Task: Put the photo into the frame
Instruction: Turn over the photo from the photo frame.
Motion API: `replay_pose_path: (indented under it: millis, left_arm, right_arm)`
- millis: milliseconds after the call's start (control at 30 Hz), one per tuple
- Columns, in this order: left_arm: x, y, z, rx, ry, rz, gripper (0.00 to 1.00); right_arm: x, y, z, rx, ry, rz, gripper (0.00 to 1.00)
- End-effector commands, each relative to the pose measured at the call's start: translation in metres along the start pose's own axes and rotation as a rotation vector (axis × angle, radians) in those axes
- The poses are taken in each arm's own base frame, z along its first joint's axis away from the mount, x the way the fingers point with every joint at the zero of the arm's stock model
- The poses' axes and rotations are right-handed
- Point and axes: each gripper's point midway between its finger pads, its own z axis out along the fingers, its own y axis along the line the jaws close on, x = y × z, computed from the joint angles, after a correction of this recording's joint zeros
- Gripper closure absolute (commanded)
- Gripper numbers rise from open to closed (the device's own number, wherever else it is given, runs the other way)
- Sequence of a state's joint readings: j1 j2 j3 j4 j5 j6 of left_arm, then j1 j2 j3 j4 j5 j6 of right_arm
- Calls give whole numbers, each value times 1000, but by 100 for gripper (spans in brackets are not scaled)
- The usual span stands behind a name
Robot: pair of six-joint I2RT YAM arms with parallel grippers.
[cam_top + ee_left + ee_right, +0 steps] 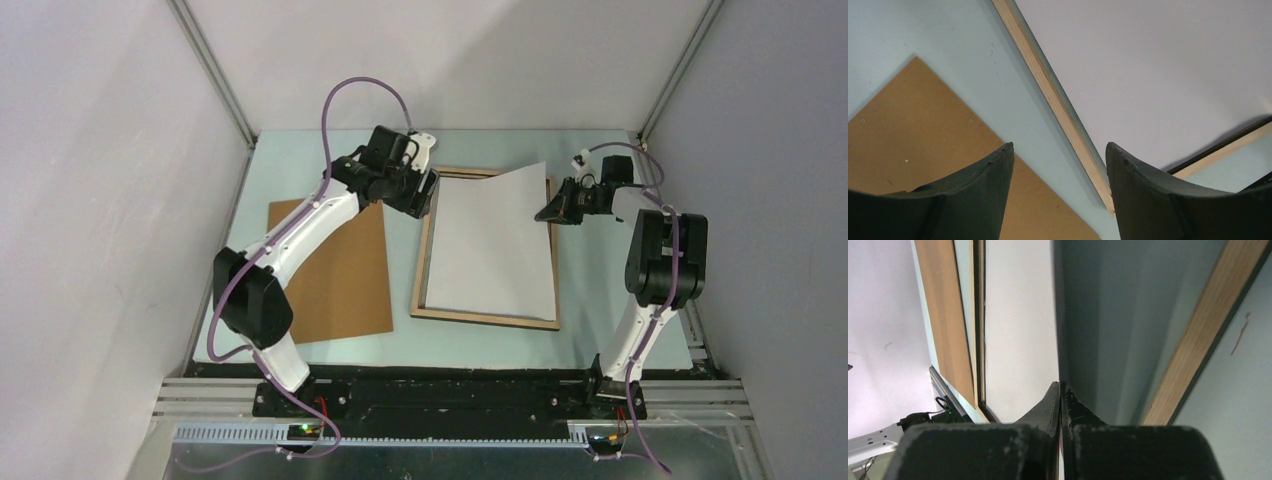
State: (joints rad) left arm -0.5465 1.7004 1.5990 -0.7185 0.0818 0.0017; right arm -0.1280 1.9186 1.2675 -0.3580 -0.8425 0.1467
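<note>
The frame (pixel 420 280) lies flat at mid-table, light-wood side up. The photo (pixel 495 240) lies in it with its white back up, its far right corner lifted. My right gripper (pixel 552 210) is shut on the photo's right edge near that corner; in the right wrist view the sheet (pixel 1018 330) runs edge-on between the closed fingers (pixel 1048 407) above the frame's wood rail (pixel 1198 340). My left gripper (pixel 428 195) is open and empty over the frame's far left corner; its wrist view shows the rail (pixel 1058 105) and the white sheet (pixel 1158 75) between the spread fingers (pixel 993 185).
The brown hardboard backing panel (pixel 335 270) lies flat left of the frame, also in the left wrist view (pixel 908 135). White walls with aluminium posts enclose the table on three sides. The arm bases sit at the near edge.
</note>
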Motion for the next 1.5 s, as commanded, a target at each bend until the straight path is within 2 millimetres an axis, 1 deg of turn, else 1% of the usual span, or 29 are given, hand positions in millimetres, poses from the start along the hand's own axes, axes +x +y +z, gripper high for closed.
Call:
replay_pose_path:
  millis: [0,200,333,400,500,667,800,900,967,1033,1267,1367,1467]
  left_arm:
    - [-16,2,-18,0,-71,14,27]
    - [-17,5,-22,-6,-79,7,26]
    - [-18,7,-23,-7,-84,4,26]
    - [-18,7,-23,-7,-84,1,26]
    - [-16,7,-23,-7,-82,-1,26]
    - [-17,8,-25,-8,-86,-3,26]
    - [-17,7,-25,-5,-85,-4,26]
    - [-16,7,-24,-7,-84,-4,26]
    - [-16,7,-24,-6,-83,-4,26]
    - [-16,7,-24,-3,-82,-5,26]
    - [-16,7,-23,-4,-80,1,26]
    - [-16,7,-24,-3,-82,3,26]
    - [-16,6,-24,0,-82,3,26]
  right_arm:
    - [-24,8,7,-1,-37,-79,100]
    - [-22,5,10,8,-30,-68,100]
    - [-23,5,9,9,-55,-66,100]
    - [-22,5,7,14,-69,-53,100]
    - [-28,1,1,18,-111,-41,100]
    - [-23,-2,-6,12,-140,-10,100]
    - [-16,0,-8,0,-144,-5,100]
    - [-15,2,-9,-8,-150,-12,100]
    - [-18,4,-10,-19,-167,-23,100]
    - [-17,5,-9,-32,-174,-27,100]
    - [-28,15,-2,-66,-215,-76,100]
    - [-26,18,2,-67,-205,-98,100]
    - [-23,15,4,-62,-189,-96,100]
